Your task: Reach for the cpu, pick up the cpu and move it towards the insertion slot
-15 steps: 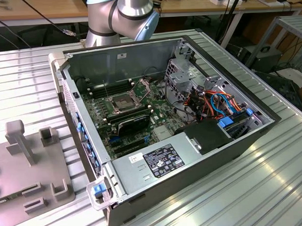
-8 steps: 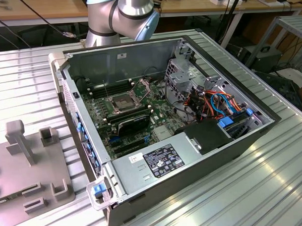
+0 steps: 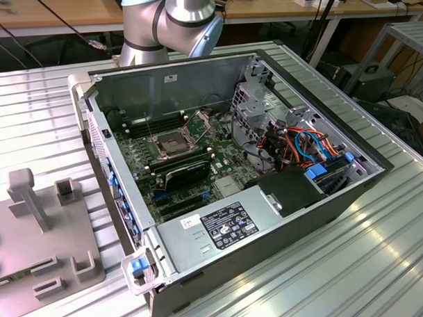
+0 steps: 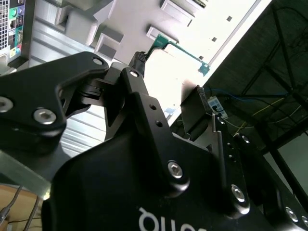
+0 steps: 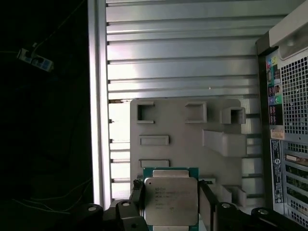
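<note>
In the first wrist view the cpu (image 5: 171,199), a pale silver square chip on a green board, sits between the two black fingers (image 5: 137,202) of my gripper (image 5: 171,204), which is shut on it. It hangs well above the grey fixture plate (image 5: 183,130). The second wrist view shows the chip's green edge (image 4: 180,52) past the black gripper linkage (image 4: 144,115). In the exterior view the insertion slot (image 3: 171,143) lies on the motherboard inside the open computer case, with its metal flap (image 3: 200,120) raised. The arm (image 3: 172,21) stands behind the case.
The open computer case (image 3: 325,217) fills the middle of the ribbed aluminium table (image 3: 382,264), with cables and drive bays at the exterior view's right. The grey fixture plate (image 3: 40,241) with its upright posts lies at the exterior view's left. The case's rear panel (image 5: 288,120) stands beside the plate.
</note>
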